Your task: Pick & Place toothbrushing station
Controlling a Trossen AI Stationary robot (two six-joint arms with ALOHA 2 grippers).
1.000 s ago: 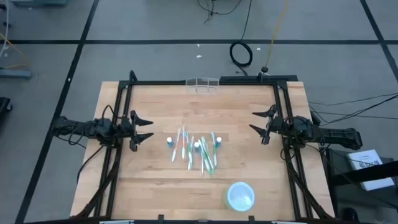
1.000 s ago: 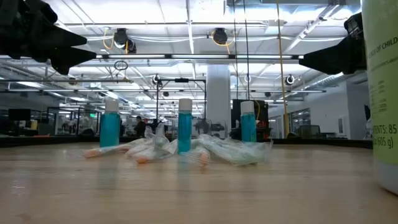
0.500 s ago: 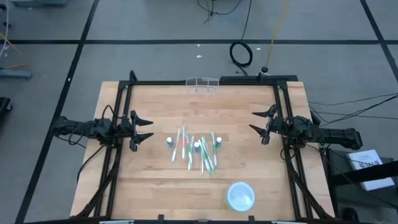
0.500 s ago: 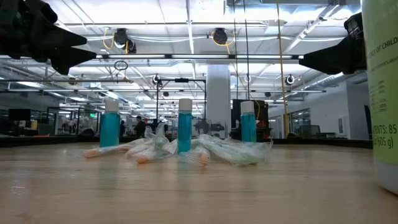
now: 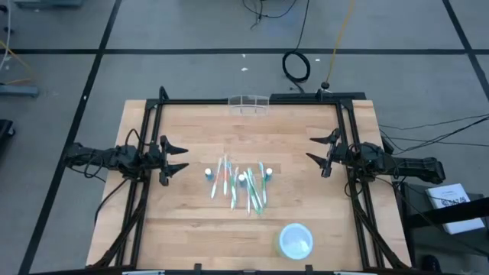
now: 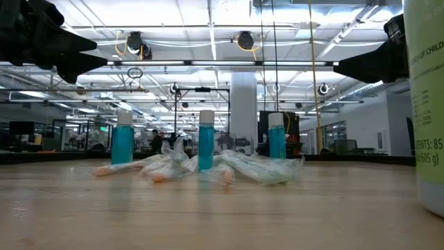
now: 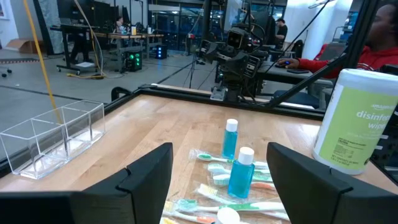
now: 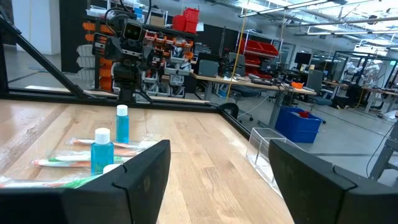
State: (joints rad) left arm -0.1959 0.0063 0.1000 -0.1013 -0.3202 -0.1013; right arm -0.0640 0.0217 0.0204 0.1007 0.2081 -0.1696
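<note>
The clear plastic holder stands on its base at the middle of the table's far edge; it also shows in the left wrist view and the right wrist view. A pile of wrapped toothbrushes lies at the table's middle, with three small blue bottles standing upright among them. My left gripper hovers open and empty at the table's left, above the wood. My right gripper hovers open and empty at the table's right.
A pale green white-lidded tub of wipes stands near the front edge, right of middle. Black frame rails run along the left, right and far sides. Bare wood lies between each gripper and the pile. A person in red sits beyond the table.
</note>
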